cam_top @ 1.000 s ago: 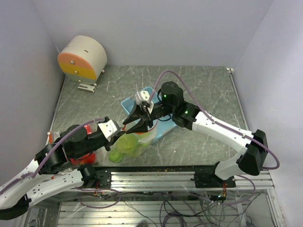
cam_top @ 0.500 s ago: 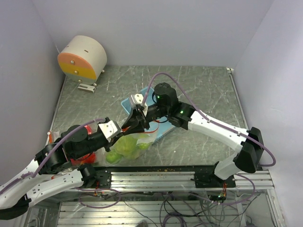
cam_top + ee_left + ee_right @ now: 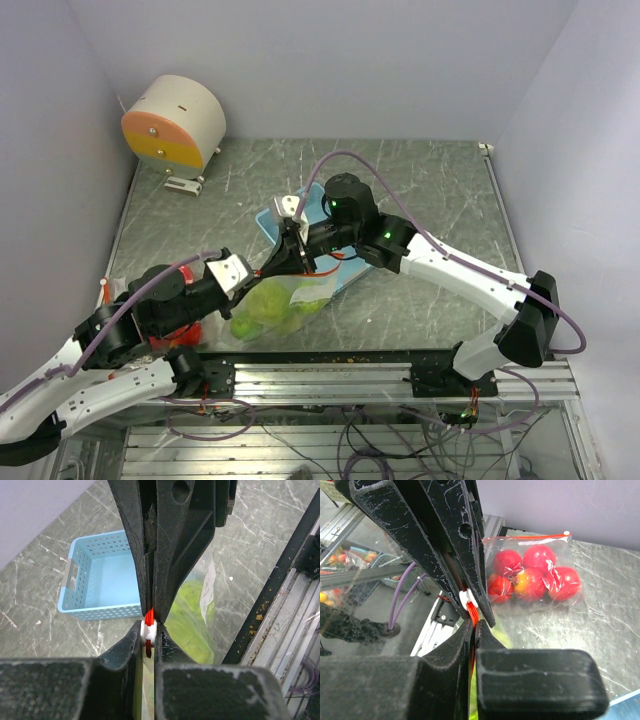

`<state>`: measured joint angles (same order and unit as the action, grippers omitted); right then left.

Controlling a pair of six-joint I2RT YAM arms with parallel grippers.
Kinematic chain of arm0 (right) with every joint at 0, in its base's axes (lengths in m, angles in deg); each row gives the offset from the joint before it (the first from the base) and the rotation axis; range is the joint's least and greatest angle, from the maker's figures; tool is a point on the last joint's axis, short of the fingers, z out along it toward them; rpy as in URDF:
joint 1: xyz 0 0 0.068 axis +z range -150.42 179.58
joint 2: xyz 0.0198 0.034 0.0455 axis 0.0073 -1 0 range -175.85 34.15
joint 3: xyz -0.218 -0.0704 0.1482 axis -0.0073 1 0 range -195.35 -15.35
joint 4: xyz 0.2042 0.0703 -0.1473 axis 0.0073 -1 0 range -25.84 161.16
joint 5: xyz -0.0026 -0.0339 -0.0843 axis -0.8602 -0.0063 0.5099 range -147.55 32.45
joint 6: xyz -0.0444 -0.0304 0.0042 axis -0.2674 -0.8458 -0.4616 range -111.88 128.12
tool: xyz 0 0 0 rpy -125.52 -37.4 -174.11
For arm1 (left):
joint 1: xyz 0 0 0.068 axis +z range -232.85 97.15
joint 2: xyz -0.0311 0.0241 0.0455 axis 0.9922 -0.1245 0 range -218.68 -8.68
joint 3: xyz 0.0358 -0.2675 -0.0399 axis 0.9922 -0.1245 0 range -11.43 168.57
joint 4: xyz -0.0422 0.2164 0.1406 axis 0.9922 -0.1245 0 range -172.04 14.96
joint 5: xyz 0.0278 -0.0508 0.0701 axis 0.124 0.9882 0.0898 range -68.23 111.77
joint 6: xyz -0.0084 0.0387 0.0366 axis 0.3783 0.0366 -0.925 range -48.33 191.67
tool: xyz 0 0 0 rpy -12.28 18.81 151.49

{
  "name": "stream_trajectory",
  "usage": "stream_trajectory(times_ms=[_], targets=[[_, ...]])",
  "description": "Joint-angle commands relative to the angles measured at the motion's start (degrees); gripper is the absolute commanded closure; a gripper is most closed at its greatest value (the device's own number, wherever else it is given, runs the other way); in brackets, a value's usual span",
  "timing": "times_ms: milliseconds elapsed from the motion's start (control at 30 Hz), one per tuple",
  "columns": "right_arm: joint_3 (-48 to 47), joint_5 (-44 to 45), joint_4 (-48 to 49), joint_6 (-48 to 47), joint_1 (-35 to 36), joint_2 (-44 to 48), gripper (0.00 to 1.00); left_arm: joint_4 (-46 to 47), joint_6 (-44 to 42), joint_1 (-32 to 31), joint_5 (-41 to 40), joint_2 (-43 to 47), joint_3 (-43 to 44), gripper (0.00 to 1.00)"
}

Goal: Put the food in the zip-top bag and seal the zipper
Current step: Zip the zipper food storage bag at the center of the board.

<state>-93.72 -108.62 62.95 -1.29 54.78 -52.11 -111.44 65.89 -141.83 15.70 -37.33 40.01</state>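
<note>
A clear, crinkly zip-top bag (image 3: 285, 305) sits near the table's front edge, between the two arms. Rounded, glossy green striped toy fruits (image 3: 190, 630) show blurred through its film. Along its mouth runs the thin red-orange plastic zipper strip (image 3: 150, 615). The strip carries a small white tab (image 3: 148, 627), perhaps the slider, though the view is too close to be sure.

The left gripper (image 3: 148, 631), matt black and scuffed, is clenched with its jaws pressed flat together on the tab and strip. The right gripper (image 3: 473, 622) meets it tip to tip from the opposite side, likewise clamped tight on the same strip with no gap between its fingers. The bag's body lies below both pincers.

Just beyond it a light blue perforated plastic basket (image 3: 95, 611) rests on the grey marbled tabletop (image 3: 430, 190). A second clear bag (image 3: 557, 547) holding glossy red round fruits (image 3: 537, 557), one yellow-red, lies flat on the table beside the left arm.
</note>
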Motion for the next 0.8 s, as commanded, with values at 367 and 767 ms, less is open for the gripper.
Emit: stream_trajectory(times_ms=[367,767], targets=[[-1.79,-0.86,3.43,3.61,-0.96,2.1,1.0,7.31,0.99,-0.34,1.43,5.79,-3.1,0.62],[-2.49,-2.25,5.16,4.95,-1.02,3.12,1.0,9.58,2.24,-0.34,2.55,4.96,-6.74,0.59]])
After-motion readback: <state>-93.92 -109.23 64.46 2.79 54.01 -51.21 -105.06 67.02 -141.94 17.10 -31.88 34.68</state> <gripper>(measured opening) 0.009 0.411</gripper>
